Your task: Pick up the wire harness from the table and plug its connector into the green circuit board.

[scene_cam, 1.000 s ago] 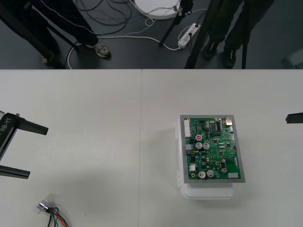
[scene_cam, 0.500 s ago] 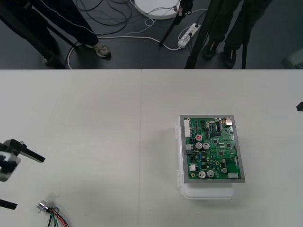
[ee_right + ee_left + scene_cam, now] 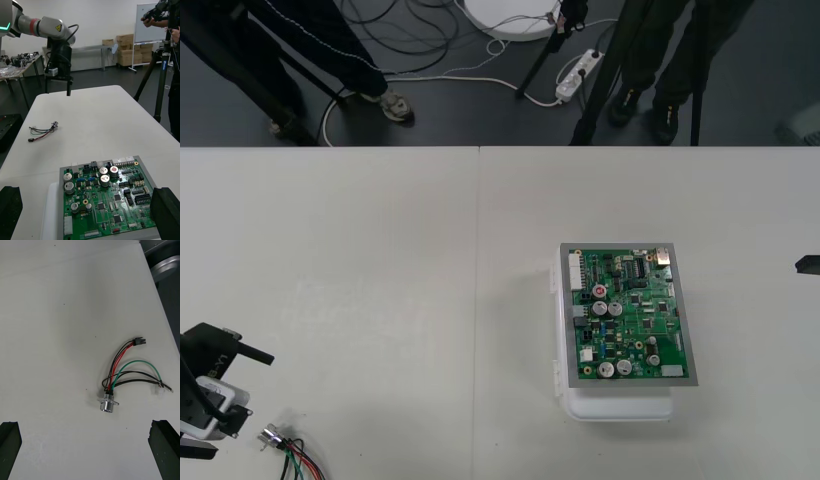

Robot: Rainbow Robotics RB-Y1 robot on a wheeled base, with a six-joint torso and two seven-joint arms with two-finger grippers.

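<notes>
Left jaws are hovering spread at lower left, just beside the wire harness (image 3: 288, 449) on the desk (image 3: 380, 250). Right jaws are moving spread at the right edge.

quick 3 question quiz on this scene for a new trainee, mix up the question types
1. True or false: the small black plug of the red, black and green wire harness is seated in the green circuit board.
2. Which is nearer the harness? A) left gripper B) right gripper
3. Fill in: the left gripper's black fingers stand ___.

Key:
1. False. The harness lies loose on the plain light table, apart from the board.
2. A
3. open
</notes>
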